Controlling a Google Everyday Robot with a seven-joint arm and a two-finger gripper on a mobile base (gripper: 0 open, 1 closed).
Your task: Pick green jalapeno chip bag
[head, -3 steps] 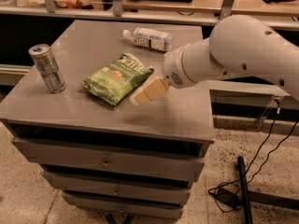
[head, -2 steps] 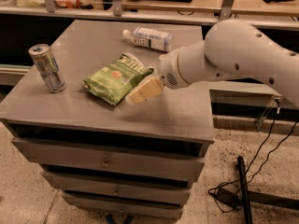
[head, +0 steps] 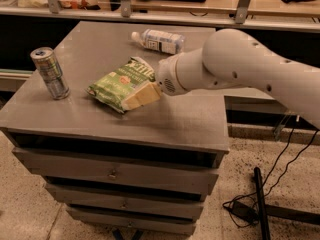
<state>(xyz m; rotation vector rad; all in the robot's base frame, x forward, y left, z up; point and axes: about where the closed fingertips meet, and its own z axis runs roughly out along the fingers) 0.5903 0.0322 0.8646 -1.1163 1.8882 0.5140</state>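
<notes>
The green jalapeno chip bag [head: 119, 83] lies flat on the grey cabinet top [head: 175, 119], left of centre, its dark top edge toward the back right. My gripper [head: 141, 96] comes in from the right on the white arm. Its pale finger lies over the bag's right front corner. The bag rests on the surface.
A silver drink can [head: 49, 73] stands upright near the left edge. A clear plastic bottle [head: 158, 40] lies on its side at the back. A shelf with metal posts runs behind the cabinet. Black cables and a pole lie on the floor at right.
My arm and gripper have moved left, from just beside the bag's right edge to over its right front corner. The bag, can and bottle have not moved.
</notes>
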